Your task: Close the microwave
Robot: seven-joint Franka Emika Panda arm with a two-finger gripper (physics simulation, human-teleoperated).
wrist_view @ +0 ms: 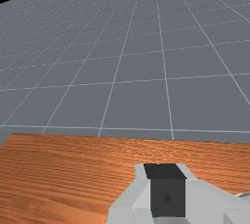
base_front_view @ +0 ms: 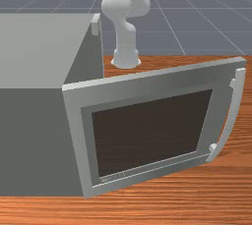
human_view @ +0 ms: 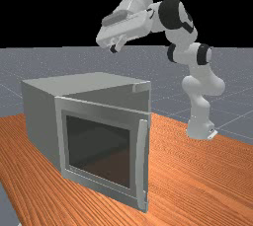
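Microwave (base_front_view: 30,143) sits on the surface (base_front_view: 147,209), left side of the front view and left to centre of the far view, door (base_front_view: 142,89) open, handle (base_front_view: 233,116) near the front view's right edge. Claw (human_view: 113,48) is upper left of centre in the far view, higher in frame than the microwave and not touching the door; can't tell whether it's apart or together.

Orange-brown table of streaky wood (human_view: 197,170), grey flr (wrist_view: 139,105) w/ thin pale grid lines (wrist_view: 166,78) beyond its edge, plain black bkgd (human_view: 49,13) above
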